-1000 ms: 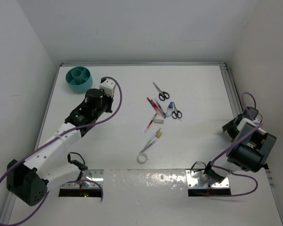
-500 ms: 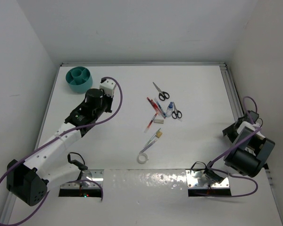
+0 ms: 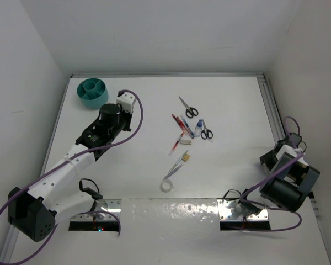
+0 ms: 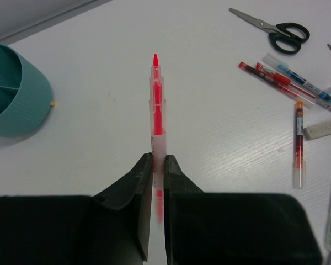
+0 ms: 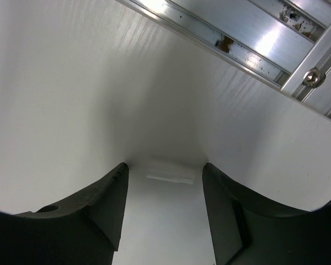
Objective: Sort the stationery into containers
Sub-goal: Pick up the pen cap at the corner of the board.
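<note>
My left gripper (image 4: 158, 160) is shut on a clear pen with red ink (image 4: 156, 105), whose tip points away from the jaws over the table. The teal organiser cup (image 4: 14, 91) stands to its left, at the far left corner (image 3: 92, 93) in the top view, just beyond the left gripper (image 3: 125, 102). Mid-table lie scissors (image 3: 188, 108), a second pair (image 3: 206, 131), the glue bottle (image 3: 198, 128), red pens (image 3: 180, 122), a white eraser (image 3: 185, 141), a tan eraser (image 3: 186, 158) and the tape ring (image 3: 166, 185). My right gripper (image 5: 165, 165) is open, low over the table's right side (image 3: 276, 157), with a blurred pale patch between its tips.
A metal rail (image 5: 248, 38) runs along the table's right edge close to the right gripper. White walls enclose the table on the left, back and right. Both arm bases sit on metal plates (image 3: 171, 210) at the near edge.
The right arm has drawn back toward the near edge along the right side, and its jaws have narrowed a little. The left arm and its pen have not moved.
</note>
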